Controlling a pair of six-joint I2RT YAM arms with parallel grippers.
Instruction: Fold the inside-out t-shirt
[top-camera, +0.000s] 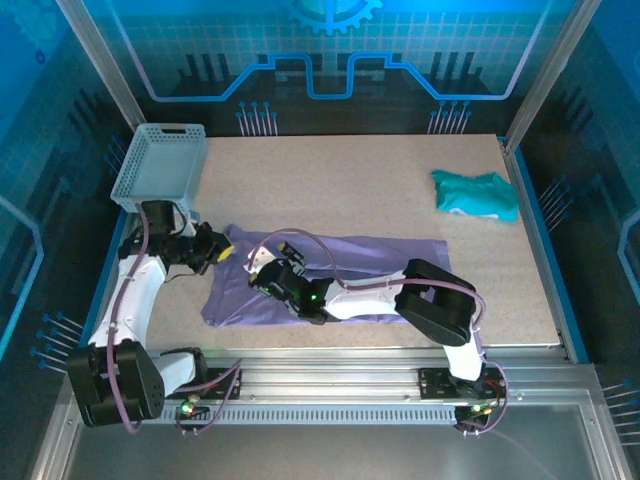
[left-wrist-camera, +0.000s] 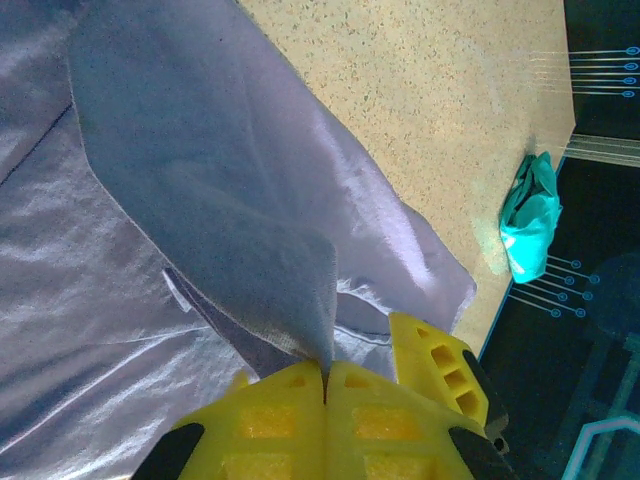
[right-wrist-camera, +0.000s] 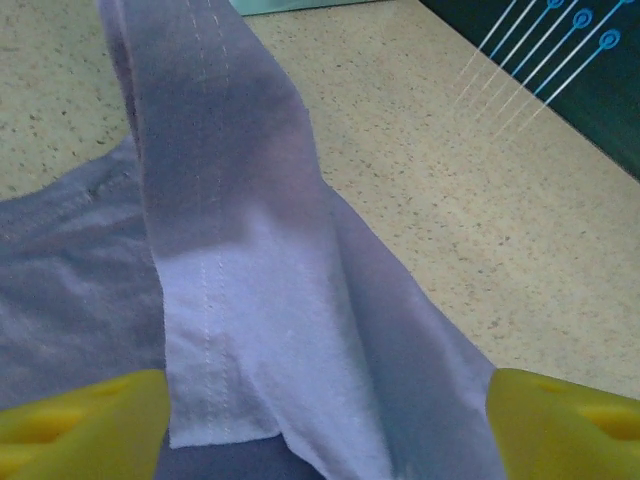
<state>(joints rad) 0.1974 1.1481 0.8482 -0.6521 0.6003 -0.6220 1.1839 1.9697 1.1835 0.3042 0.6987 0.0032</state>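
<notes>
- The left hand (left-wrist-camera: 325, 372) is fully closed, pinching an edge of the lavender t-shirt (left-wrist-camera: 200, 170).
- The right hand (right-wrist-camera: 325, 410) stands wide apart, with shirt fabric draped loose between its fingers.

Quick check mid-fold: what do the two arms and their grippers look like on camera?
Both arms have white links and black joints, with purple cables looping alongside: left arm, right arm. A green light glows near the right wrist. The left gripper and right gripper have bright yellow fingers, the left's with rectangular pockets.
</notes>
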